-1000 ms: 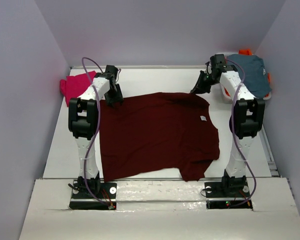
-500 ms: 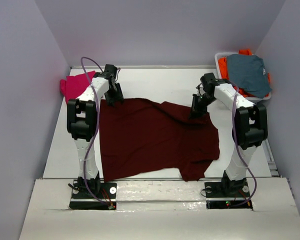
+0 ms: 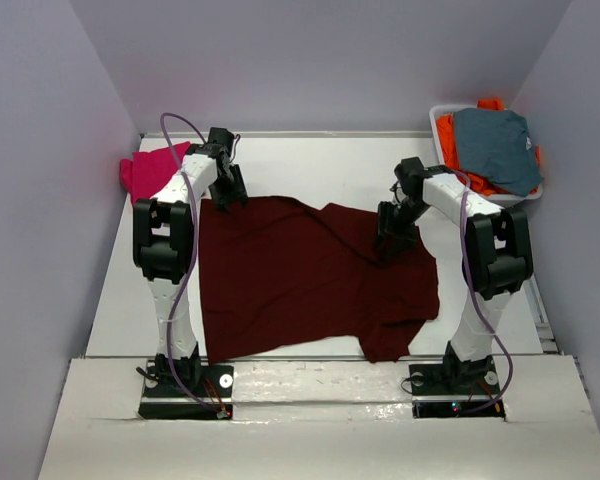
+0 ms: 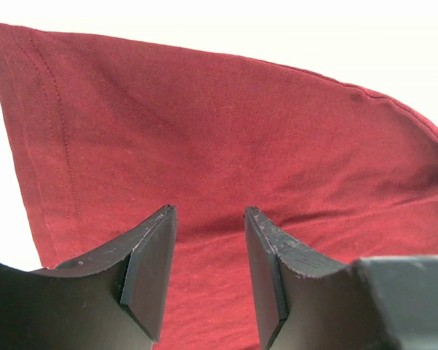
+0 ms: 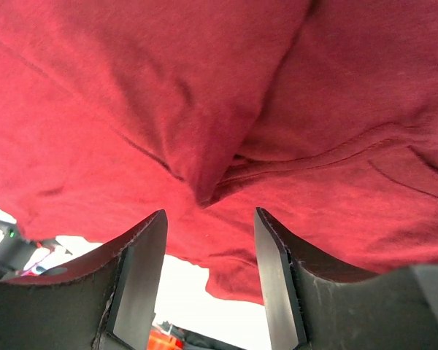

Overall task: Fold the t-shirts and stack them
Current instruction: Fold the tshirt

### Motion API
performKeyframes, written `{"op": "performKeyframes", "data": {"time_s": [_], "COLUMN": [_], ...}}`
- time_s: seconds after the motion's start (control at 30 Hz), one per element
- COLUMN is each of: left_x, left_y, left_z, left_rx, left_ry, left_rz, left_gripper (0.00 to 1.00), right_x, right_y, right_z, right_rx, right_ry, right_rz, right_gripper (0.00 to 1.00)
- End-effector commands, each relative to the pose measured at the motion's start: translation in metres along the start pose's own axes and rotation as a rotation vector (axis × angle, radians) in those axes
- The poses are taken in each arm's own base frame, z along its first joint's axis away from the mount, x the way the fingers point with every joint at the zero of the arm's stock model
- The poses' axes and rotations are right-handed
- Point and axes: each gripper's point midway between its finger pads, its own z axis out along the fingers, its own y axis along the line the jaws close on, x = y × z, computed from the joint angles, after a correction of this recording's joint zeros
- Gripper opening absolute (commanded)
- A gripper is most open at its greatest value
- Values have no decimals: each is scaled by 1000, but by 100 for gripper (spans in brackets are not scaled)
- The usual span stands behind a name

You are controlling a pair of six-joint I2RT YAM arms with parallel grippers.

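A large dark maroon t-shirt [image 3: 310, 275] lies spread on the white table, its far right part folded inward over the body. My left gripper [image 3: 230, 195] hovers at its far left corner, open, with only flat cloth [image 4: 226, 146] beneath the fingers. My right gripper [image 3: 392, 228] sits over the folded far right edge, jaws apart, a ridge of cloth [image 5: 204, 182] just beyond the fingertips and nothing pinched between them. A magenta-pink t-shirt [image 3: 150, 170] lies bunched at the far left against the wall.
A white basket [image 3: 440, 112] at the far right corner holds a grey-blue garment [image 3: 495, 145] over orange ones [image 3: 448, 135]. Purple walls close in on both sides. The raised white base ledge [image 3: 310, 385] runs along the near edge.
My right gripper carried the shirt's far right shoulder inward and toward the near side, folding it over, then opened and let the cloth go. The left arm has not moved.
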Motion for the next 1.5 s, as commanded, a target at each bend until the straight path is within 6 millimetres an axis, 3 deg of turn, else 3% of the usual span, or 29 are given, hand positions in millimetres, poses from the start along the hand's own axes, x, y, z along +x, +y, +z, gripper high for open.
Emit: {"op": "performKeyframes", "data": {"time_s": [0.0,0.17,0.4,0.63,0.77,0.9,1.23,1.47], "left_x": [-11,-12,-12,-13,-12,-11,-9,-9], "left_y": [-2,-3,-4,1,1,1,2,2], "left_z": [-29,-30,-32,-33,-32,-31,-28,-27], "left_rx": [26,28,33,28,28,27,27,26], "left_ry": [-55,-56,-59,-61,-58,-56,-48,-45], "left_rz": [10,11,13,6,6,6,6,6], "left_gripper": [53,53,53,53,53,53,53,53], "right_x": [-21,-54,-103,-129,-134,-142,-148,-147], "right_y": [-3,-8,6,0,-4,-21,-38,-33], "right_z": [-7,-8,-8,-1,-1,-10,-29,-14], "right_rx": [61,131,124,182,190,219,246,201], "right_ry": [-95,-199,-308,-339,-344,-379,-421,-382], "right_rz": [8,43,84,91,107,152,202,194], "right_gripper": [57,56,54,53,53,53,54,53]}}
